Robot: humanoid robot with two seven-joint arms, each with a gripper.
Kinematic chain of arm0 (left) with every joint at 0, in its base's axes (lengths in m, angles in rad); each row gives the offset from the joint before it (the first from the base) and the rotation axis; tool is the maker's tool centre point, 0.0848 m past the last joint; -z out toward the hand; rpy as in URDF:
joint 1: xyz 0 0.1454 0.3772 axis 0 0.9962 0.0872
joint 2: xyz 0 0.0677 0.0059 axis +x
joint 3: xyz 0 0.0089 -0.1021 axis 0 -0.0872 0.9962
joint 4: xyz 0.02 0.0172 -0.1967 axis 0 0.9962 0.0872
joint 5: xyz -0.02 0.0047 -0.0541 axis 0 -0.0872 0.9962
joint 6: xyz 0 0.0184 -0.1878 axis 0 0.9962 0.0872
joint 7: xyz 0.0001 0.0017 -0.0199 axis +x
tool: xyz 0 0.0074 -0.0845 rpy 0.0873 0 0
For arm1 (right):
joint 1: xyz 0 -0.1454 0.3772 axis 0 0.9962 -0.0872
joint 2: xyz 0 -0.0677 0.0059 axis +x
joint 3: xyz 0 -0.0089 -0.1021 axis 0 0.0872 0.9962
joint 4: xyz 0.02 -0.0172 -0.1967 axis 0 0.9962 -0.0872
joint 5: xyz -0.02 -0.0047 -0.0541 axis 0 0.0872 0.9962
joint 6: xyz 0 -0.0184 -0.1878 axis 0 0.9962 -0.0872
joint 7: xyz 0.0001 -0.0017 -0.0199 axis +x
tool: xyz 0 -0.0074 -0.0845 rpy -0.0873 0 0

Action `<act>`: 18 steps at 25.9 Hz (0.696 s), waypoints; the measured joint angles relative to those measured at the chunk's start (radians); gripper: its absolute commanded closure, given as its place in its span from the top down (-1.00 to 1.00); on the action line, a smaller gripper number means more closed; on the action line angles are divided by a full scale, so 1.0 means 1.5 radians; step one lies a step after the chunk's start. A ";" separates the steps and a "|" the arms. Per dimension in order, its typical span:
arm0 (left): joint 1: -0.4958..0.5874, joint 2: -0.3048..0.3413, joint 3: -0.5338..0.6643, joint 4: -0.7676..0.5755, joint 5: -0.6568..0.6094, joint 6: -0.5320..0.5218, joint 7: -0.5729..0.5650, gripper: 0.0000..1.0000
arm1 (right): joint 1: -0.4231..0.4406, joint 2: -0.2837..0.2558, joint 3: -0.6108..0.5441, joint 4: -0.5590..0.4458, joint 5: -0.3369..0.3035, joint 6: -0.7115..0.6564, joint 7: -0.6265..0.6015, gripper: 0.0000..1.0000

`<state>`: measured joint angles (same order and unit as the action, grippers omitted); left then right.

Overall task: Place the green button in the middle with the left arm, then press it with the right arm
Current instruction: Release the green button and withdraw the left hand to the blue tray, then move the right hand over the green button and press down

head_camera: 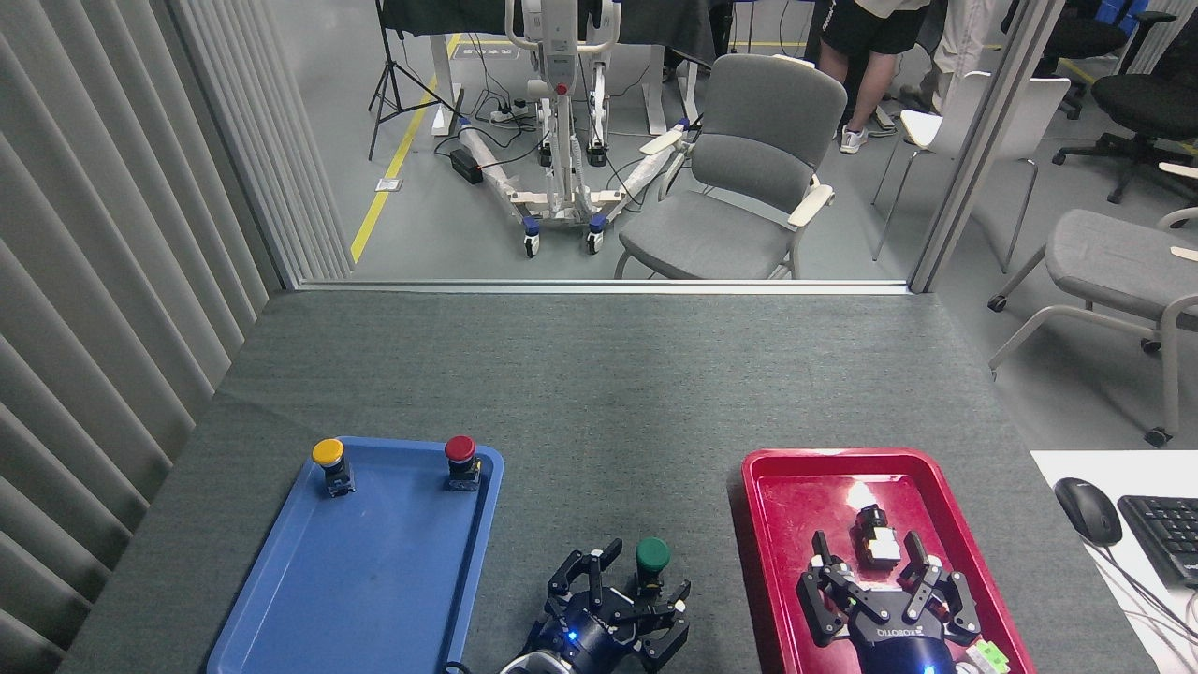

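The green button (652, 556) stands upright on the grey-green cloth of the middle (608, 412), between the two trays and near the table's front edge. My left gripper (625, 576) sits low around it, open, with its black fingers (571, 578) spread and a small gap to the button's base. My right gripper (865, 565) hovers open over the red tray (763, 524), its fingers on either side of a small black and white part (875, 541).
A blue tray (374, 580) at the front left holds a yellow-capped button (329, 463) and a red-capped button (460, 460) along its far edge. A mouse (1088, 510) and keyboard (1165, 534) lie on a white desk to the right.
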<state>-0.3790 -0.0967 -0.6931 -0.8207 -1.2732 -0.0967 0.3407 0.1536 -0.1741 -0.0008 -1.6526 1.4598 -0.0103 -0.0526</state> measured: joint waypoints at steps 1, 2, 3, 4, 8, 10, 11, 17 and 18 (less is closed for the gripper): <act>0.008 0.006 0.001 -0.025 0.001 0.001 0.000 0.98 | -0.001 0.001 0.006 0.001 0.000 -0.001 0.000 0.98; 0.018 0.018 0.002 -0.053 0.003 0.001 0.000 0.98 | -0.003 0.001 0.012 0.001 0.000 -0.001 0.000 0.98; 0.036 0.041 0.007 -0.096 0.005 0.004 -0.001 0.98 | -0.005 0.002 0.019 0.002 0.000 -0.001 0.001 0.96; 0.057 0.067 0.017 -0.148 0.008 0.013 -0.004 0.98 | -0.008 0.003 0.029 0.005 0.000 -0.002 0.001 0.86; 0.185 0.159 0.127 -0.368 0.010 0.042 -0.011 0.98 | -0.039 0.012 0.092 0.037 0.002 -0.004 0.005 0.33; 0.248 0.185 0.211 -0.448 0.005 0.040 -0.018 0.98 | -0.061 0.021 0.123 0.064 0.002 -0.005 0.004 -0.10; 0.272 0.193 0.258 -0.475 0.002 0.039 -0.034 0.98 | -0.074 0.026 0.140 0.082 0.002 -0.006 0.002 -0.31; 0.315 0.182 0.439 -0.501 -0.008 0.002 -0.131 0.98 | -0.124 0.048 0.222 0.167 0.002 -0.017 0.014 -1.00; 0.315 0.180 0.457 -0.500 -0.009 -0.004 -0.135 0.98 | -0.127 0.052 0.229 0.173 0.002 -0.019 0.015 -1.00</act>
<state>0.0931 0.1737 -0.0073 -1.5713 -1.2862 -0.1024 0.1382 -0.0370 -0.0967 0.3425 -1.3939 1.4635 -0.0386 -0.0303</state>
